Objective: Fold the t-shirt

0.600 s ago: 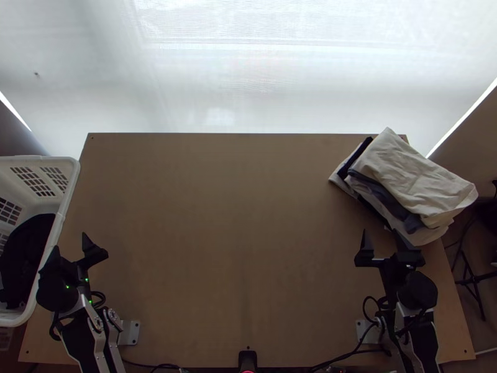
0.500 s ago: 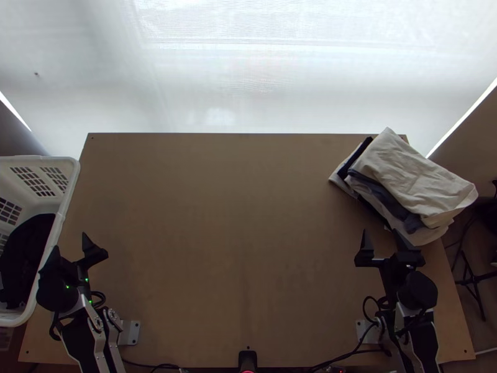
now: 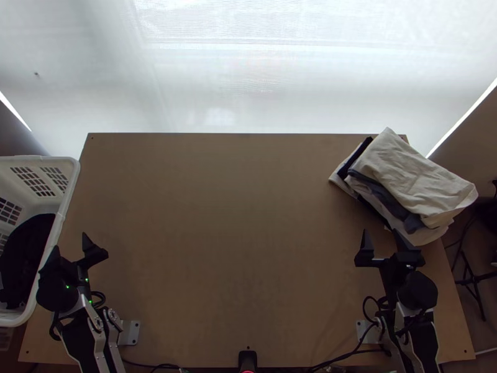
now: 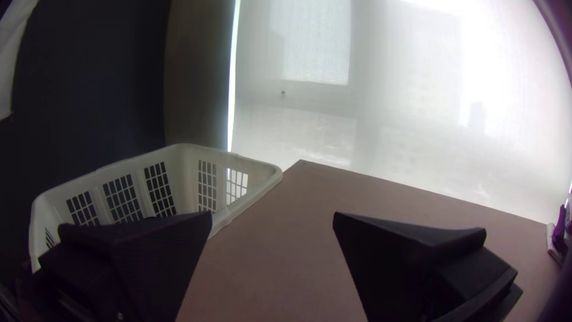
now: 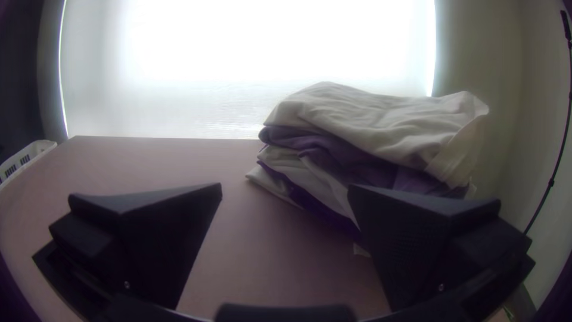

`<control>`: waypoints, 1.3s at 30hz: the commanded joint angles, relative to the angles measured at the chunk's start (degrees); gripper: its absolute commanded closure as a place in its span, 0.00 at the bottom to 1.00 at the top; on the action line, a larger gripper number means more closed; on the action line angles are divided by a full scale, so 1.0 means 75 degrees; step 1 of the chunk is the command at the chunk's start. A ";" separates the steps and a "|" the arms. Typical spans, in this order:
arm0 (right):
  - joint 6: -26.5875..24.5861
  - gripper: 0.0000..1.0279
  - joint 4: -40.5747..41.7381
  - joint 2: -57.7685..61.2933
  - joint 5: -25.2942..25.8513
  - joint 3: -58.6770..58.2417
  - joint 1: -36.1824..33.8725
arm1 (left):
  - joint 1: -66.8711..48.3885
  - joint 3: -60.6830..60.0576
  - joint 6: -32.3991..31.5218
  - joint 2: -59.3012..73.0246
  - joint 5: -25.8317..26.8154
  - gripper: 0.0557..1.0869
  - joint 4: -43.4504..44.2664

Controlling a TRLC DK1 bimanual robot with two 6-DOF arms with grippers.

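At the far left, a white slatted plastic basket (image 3: 61,219) is cut off by the top view's edge, its rim hiding part of the side of the light wooden bench (image 3: 239,248). Inside lies a bunched black cloth (image 3: 26,252), its shape lost in the dark; it may be the t-shirt, though nothing there shows a sleeve or collar.

The left gripper (image 3: 70,242) is beside the basket, fingers wide apart with nothing between them; seen from above, one covers a bit of the rim.

At the bench's near edge, a small black device (image 3: 247,360) is cut off at the bottom of the view.

The right gripper (image 3: 380,232) is near the pile, also spread wide and holding nothing. The pile itself has a folded cream cloth (image 3: 413,177) on top, hiding most of a dark grey-purple cloth (image 3: 374,186) and further layers; its far side overhangs the bench. Beyond, a thin black metal stand (image 3: 473,280) is cut off.
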 commanded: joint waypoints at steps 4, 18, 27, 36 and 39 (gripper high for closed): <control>0.0002 0.04 0.0001 0.0001 -0.0001 0.0002 0.0002 | 0.0004 0.0002 -0.0010 0.0001 0.0000 0.04 0.0001; 0.0002 0.04 0.0001 0.0001 -0.0001 0.0002 0.0002 | -0.0090 0.0002 -0.0010 0.0001 0.0000 0.04 0.0001; 0.0237 0.04 0.0001 0.0001 -0.0001 0.0002 0.1057 | -0.0114 0.0013 0.0002 -0.0010 0.0000 0.04 0.0060; -0.0244 0.04 0.0423 0.0587 -0.0001 0.0014 0.0131 | -0.0196 0.1045 0.0412 0.0236 0.0012 0.04 -0.0233; -0.0583 0.04 0.0529 0.0810 -0.0001 0.0049 -0.0279 | -0.0266 0.1959 0.0248 0.1044 0.0000 0.04 -0.0678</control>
